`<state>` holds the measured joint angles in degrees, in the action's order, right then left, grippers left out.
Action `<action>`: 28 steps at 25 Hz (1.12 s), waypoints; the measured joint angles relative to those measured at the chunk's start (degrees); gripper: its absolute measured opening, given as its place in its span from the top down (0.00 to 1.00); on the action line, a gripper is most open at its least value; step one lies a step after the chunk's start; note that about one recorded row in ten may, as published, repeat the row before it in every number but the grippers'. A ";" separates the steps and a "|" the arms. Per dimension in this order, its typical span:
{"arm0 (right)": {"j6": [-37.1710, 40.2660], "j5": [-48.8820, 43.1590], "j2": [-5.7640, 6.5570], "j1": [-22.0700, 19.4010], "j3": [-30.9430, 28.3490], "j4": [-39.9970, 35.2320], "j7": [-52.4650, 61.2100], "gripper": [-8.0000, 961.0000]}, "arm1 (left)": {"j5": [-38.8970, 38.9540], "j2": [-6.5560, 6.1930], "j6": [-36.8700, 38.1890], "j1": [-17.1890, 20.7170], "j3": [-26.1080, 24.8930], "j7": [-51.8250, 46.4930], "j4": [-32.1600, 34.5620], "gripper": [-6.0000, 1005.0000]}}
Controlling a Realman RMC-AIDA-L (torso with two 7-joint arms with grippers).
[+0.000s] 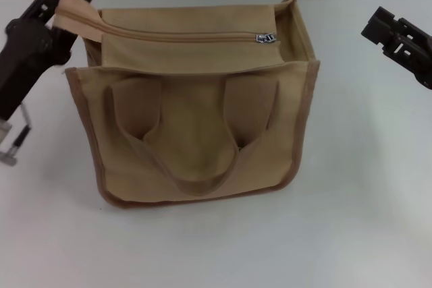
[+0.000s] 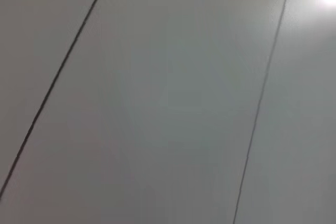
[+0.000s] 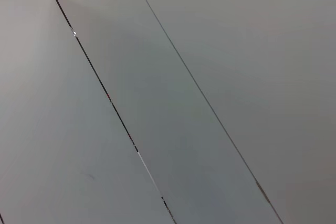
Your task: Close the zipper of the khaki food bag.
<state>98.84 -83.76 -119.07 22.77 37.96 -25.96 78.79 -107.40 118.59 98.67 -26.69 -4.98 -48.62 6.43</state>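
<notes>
The khaki food bag [image 1: 196, 106] sits mid-frame on the white desk [image 1: 364, 220], one handle folded down the front. The zipper [image 1: 175, 34] runs along the top panel, its silver pull [image 1: 266, 38] at the right end.

The left hand [image 1: 57, 5], upper left, is opening to let go of the bag's zipper-end tab. The right hand [image 1: 398, 35], upper right, hangs well apart from the bag; whether it is wide or narrow cannot be told.

Risk, as I judge it: if the tab slips, the soft bag could drag with the pull.

Open desk lies right and below the bag.
</notes>
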 joint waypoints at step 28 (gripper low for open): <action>10.50 -2.73 -0.20 0.01 0.23 3.92 -20.41 0.32 | -5.51 -2.66 13.18 17.63 14.48 6.97 15.61 0.20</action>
<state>109.34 -86.49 -119.27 22.79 38.20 -22.05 58.38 -112.91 115.93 111.85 -9.06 9.51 -41.65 22.05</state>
